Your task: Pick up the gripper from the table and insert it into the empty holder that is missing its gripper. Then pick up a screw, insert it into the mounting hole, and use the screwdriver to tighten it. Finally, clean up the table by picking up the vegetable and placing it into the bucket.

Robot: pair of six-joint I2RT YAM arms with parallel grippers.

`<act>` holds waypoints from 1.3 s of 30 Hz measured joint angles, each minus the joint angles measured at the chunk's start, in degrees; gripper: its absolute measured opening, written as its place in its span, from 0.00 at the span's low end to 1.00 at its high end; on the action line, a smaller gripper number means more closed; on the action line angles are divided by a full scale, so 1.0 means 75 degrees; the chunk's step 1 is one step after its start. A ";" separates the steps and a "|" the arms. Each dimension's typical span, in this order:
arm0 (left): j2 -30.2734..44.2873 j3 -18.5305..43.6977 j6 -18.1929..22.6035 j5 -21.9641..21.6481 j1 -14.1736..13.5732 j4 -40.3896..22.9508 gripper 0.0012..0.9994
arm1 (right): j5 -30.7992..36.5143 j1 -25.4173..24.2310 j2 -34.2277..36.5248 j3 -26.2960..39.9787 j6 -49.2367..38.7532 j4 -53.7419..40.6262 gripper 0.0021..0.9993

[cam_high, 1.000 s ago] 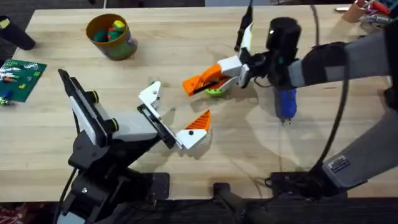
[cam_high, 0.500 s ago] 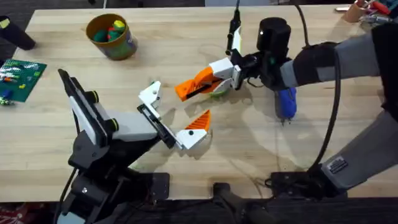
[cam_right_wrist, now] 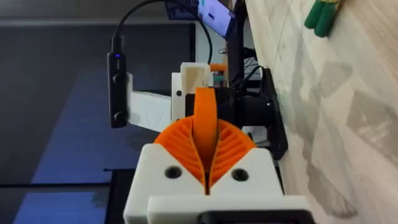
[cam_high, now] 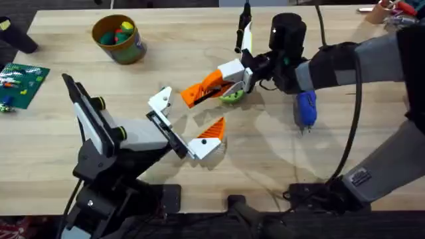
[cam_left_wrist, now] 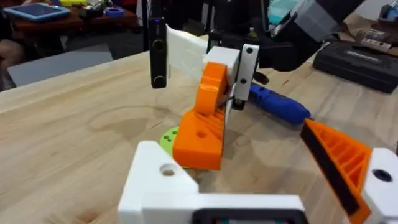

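Note:
My right gripper (cam_high: 244,72) is shut on the narrow end of the gripper (cam_high: 202,89), a long orange wedge held above the table with its thick base pointing left. In the right wrist view the orange pads (cam_right_wrist: 233,146) clamp that gripper (cam_right_wrist: 205,115). My left gripper (cam_high: 186,119) stands open: one jaw is the bare white holder (cam_high: 161,99), the other bears an orange triangle (cam_high: 211,129). From the left wrist, the gripper (cam_left_wrist: 205,121) hangs just beyond the holder (cam_left_wrist: 161,180). The lime vegetable (cam_high: 231,97) lies under the wedge. The blue screwdriver (cam_high: 305,109) lies to the right. The bucket (cam_high: 118,36) stands far left. A screw is out of view.
The bucket holds coloured toys. A green board (cam_high: 23,81) lies at the left edge and a dark object (cam_high: 16,36) sits in the far left corner. Clutter (cam_high: 392,10) crowds the far right corner. Bare wood stretches between the bucket and the right arm.
My right gripper has carried the orange gripper leftward, its thick base now closer to the left gripper's white holder. The left arm, vegetable and screwdriver have not moved.

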 joint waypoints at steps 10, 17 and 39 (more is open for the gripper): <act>0.0000 0.0000 0.0000 -0.0001 0.0000 -0.0002 0.99 | 0.0000 0.0164 0.0000 0.0002 -0.0333 0.0015 0.03; 0.0000 0.0000 0.0000 -0.0002 0.0000 0.0000 0.99 | 0.0000 0.0172 -0.0036 0.0003 -0.0333 0.0075 0.03; 0.0000 0.0000 0.0000 -0.0002 0.0000 0.0000 0.99 | 0.0000 0.0341 -0.0149 0.0157 -0.0322 -0.0057 0.03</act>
